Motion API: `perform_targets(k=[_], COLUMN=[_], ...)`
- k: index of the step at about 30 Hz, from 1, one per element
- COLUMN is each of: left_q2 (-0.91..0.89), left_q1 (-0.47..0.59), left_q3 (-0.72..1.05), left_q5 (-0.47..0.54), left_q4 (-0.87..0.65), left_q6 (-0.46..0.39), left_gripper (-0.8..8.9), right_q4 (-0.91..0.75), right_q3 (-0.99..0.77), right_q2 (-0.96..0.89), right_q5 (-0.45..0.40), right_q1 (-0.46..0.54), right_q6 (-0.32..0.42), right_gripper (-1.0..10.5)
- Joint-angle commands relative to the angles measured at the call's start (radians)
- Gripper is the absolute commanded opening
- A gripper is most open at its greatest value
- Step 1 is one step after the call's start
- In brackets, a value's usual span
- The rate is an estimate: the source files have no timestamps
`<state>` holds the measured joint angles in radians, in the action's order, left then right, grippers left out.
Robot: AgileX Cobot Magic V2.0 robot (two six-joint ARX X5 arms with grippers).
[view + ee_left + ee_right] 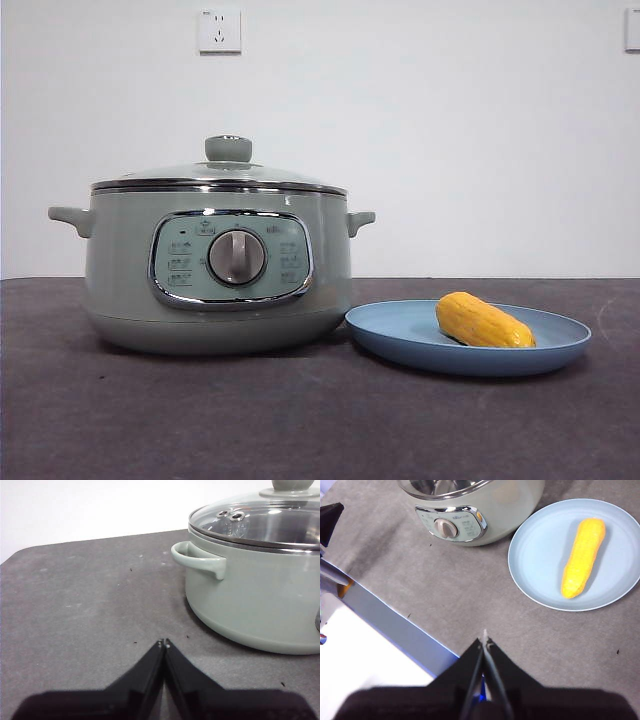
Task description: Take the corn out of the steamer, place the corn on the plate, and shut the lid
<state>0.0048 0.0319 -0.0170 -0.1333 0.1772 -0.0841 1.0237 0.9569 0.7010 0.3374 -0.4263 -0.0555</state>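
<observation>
The pale green steamer [215, 270] stands on the dark table with its glass lid [220, 175] seated on the rim. Beside it, on the side away from the left arm, the yellow corn [483, 322] lies on the light-blue plate [400, 335]. My left gripper [164, 643] is shut and empty, low over the table beside the steamer [260, 590] and its handle [200, 560]. My right gripper [484, 639] is shut and empty, high above the table near its edge, looking down on the plate [540, 545], the corn [582, 557] and the steamer [470, 510]. Neither arm shows in the front view.
A white wall with a socket [219, 30] stands behind the table. In the right wrist view the table's edge [395, 625] runs diagonally, with a white floor area beyond it and a dark object [329, 520] at the side.
</observation>
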Motion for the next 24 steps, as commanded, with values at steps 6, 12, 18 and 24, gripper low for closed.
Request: perform_targets(k=[6,12,18,24], left_q2=[-0.002,-0.002,-0.002,-0.002], left_q1=[0.003,0.003,0.003,0.003], left_q3=[0.013,0.013,0.013,0.013], left_q5=[0.001,0.001,0.001,0.001], left_q4=[-0.004,-0.004,-0.004,-0.004], left_q6=[0.011,0.011,0.011,0.010], left_gripper=[-0.03,-0.03,-0.03,-0.03], right_q4=[-0.005,-0.005,-0.005,-0.111], right_q3=[-0.005,-0.005,-0.005,-0.006], right_q2=[-0.001,-0.001,-0.001,-0.035], right_q5=[-0.003,-0.003,-0.003,-0.002], right_q1=[-0.001,-0.001,-0.001,0.063], right_q6=[0.004,0.004,0.004,0.113], right_gripper=[0.0,0.0,0.0,0.0])
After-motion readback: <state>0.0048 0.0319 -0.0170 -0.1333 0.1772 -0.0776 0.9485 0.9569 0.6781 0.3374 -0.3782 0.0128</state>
